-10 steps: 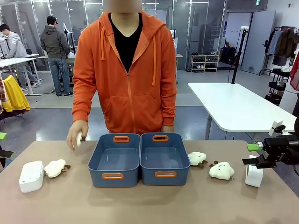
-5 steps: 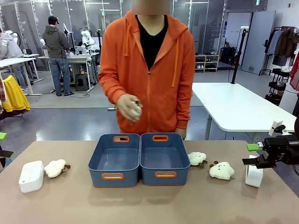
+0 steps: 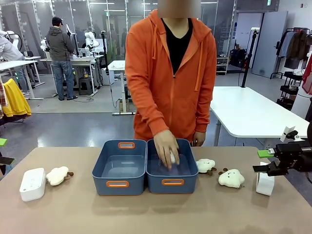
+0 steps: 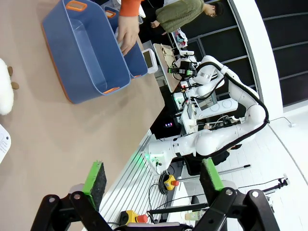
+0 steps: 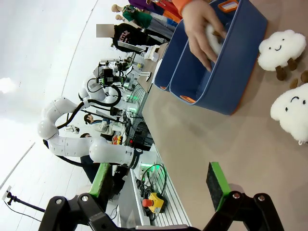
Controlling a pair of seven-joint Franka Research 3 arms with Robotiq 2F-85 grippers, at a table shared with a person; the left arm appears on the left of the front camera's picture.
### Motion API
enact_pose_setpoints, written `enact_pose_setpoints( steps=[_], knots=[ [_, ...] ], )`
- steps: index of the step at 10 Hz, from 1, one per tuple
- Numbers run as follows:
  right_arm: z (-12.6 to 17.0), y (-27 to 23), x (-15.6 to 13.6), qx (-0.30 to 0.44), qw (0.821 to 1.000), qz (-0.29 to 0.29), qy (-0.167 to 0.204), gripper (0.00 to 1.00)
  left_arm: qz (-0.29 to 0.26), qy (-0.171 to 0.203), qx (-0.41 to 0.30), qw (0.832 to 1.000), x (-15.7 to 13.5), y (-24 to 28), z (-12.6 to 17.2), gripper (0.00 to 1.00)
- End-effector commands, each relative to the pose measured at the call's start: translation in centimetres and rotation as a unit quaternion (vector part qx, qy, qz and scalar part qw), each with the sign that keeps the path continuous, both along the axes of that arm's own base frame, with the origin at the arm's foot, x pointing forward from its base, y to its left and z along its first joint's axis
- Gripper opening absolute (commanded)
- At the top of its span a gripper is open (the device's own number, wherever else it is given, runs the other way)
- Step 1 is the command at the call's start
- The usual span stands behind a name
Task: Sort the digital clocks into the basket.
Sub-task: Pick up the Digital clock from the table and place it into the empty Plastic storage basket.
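One gripper, the left gripper (image 4: 153,163), hangs at the far left edge of the tan table (image 3: 156,214) with its green-padded jaws spread wide and nothing between them. Just to its right lies the left digital clock (image 3: 32,184), a white rounded slab resting flat on the near-left part of the table, outside both baskets. A cream plush toy (image 3: 58,175) sits just beside that clock's right side.

At the middle stand two adjoining blue-grey bins with orange handle slots. The left basket (image 3: 120,167) holds nothing that can be seen. A person in an orange hoodie (image 3: 170,73) stands at the far side and reaches one hand (image 3: 166,148) down into the right basket (image 3: 171,181), fingers closed on a small white object that is too hidden to identify.

Right of the baskets, a second plush toy (image 3: 205,165) and a third plush toy (image 3: 231,178) lie side by side. At the near right the right digital clock (image 3: 264,184) stands on the table, well apart from the baskets. The right gripper (image 3: 263,161) is poised just above it, released and grasping nothing. The lower finger does not touch the clock.
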State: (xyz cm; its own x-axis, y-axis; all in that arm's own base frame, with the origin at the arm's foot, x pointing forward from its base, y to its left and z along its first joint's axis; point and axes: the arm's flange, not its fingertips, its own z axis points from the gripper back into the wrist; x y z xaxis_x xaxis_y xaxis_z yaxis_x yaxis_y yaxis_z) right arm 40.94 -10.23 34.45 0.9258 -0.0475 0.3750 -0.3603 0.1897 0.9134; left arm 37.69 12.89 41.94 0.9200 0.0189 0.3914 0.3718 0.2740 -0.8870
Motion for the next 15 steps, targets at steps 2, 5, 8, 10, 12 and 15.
enact_pose_setpoints(
  steps=[2,5,8,10,12,15],
  knots=[
    [0.1,0.1,0.1,0.001,1.0,0.0,-0.002,1.0,-0.001,0.001,-0.009,1.0,-0.3,-0.2,0.3,1.0],
    [0.1,0.1,0.1,0.001,1.0,0.0,-0.002,1.0,-0.001,0.001,-0.009,1.0,-0.3,-0.2,0.3,1.0],
    [2.5,1.9,-1.3,-0.083,0.994,-0.067,-0.035,1.0,-0.001,0.001,-0.009,1.0,-0.3,-0.2,0.3,1.0],
    [6.7,3.5,-1.5,-0.155,0.975,-0.155,-0.044,1.0,-0.001,0.001,-0.009,1.0,-0.3,-0.2,0.3,1.0],
    [9.0,5.0,-0.5,-0.215,0.952,-0.215,-0.019,1.0,-0.001,0.001,-0.009,1.0,-0.3,-0.2,0.3,1.0],
    [10.6,6.6,1.7,-0.32,0.893,-0.317,0.015,1.0,-0.001,0.001,-0.009,1.0,-0.3,-0.2,0.3,1.0]
  ],
)
